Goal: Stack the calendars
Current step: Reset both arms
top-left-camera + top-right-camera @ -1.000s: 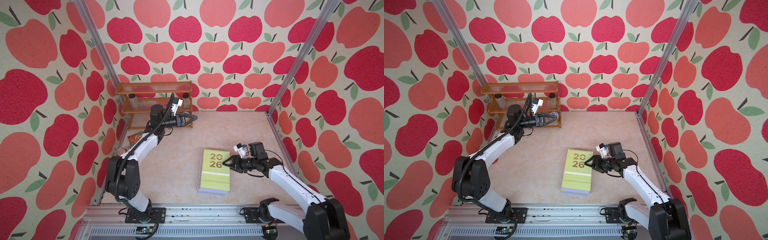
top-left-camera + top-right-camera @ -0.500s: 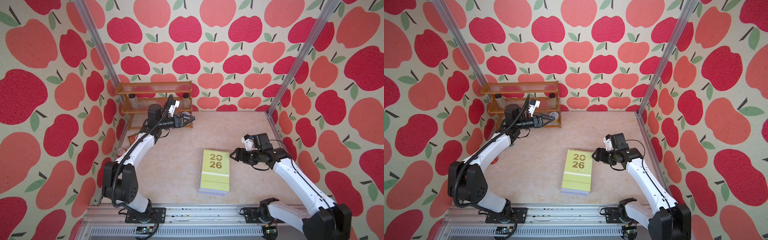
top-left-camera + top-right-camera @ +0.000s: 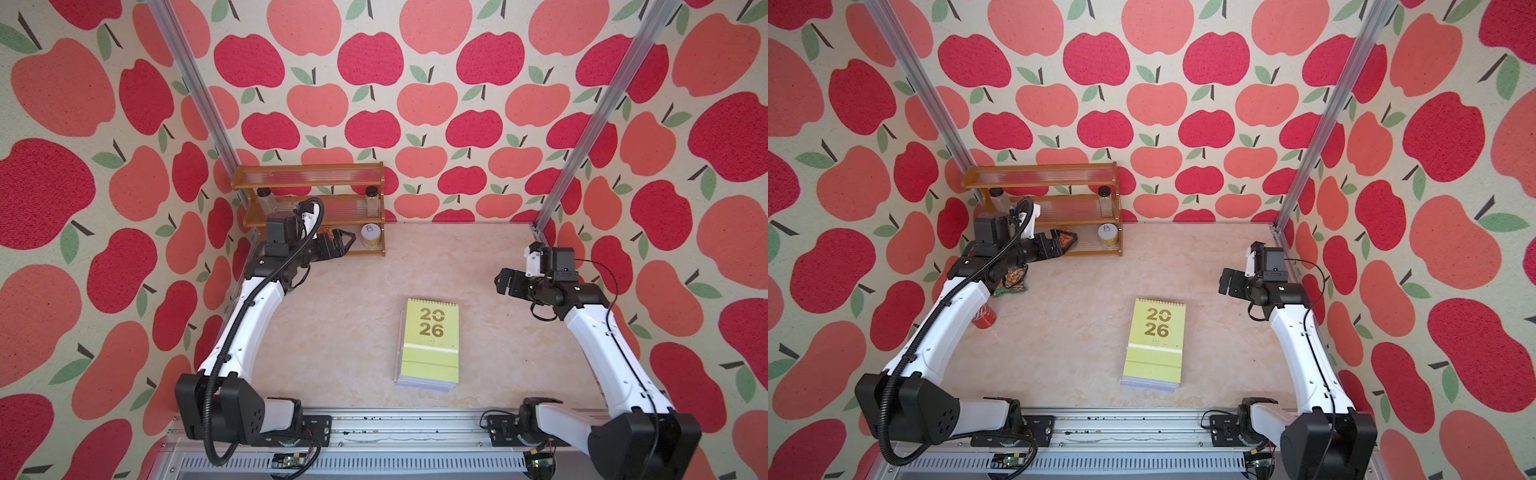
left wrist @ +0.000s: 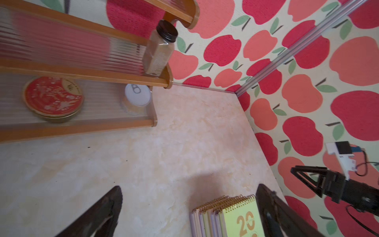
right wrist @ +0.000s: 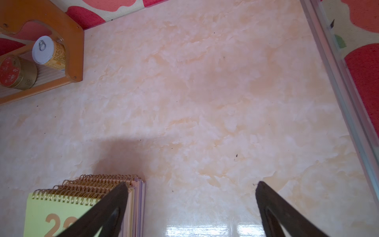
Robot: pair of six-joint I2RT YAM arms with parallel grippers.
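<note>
Enclosing the scene on three sides, wallpaper [image 3: 415,104] printed with red and coral apples is seen in both top views, with an aluminium post [image 3: 195,95] set in each back corner. The table [image 3: 340,332] is covered in a beige marbled pattern and is bounded at its near edge by a metal rail [image 3: 395,430]. The calendars [image 3: 430,345] are piled flat on the table near its front middle, a yellow-green one with gold "2026" uppermost and lilac edges showing below. A wooden shelf rack [image 3: 307,183] is placed in the far left corner. The left claw [image 3: 348,243] is held spread and empty before the rack's lowest shelf. The right claw [image 3: 500,282] is held spread and empty over the table's right side, well apart from the pile. In a top view a snack packet [image 3: 1013,278] and a red can [image 3: 984,318] are partly hidden by the left arm.

In the left wrist view, a red-lidded tin [image 4: 53,98], a ring-pull can [image 4: 137,98] and a dark-capped bottle [image 4: 160,49] are shown on the rack, and nothing is caught between the parted jaws.

In the right wrist view, the pile's gold spirals are seen beside one jaw, and a glossy reflection is carried by the table.
</note>
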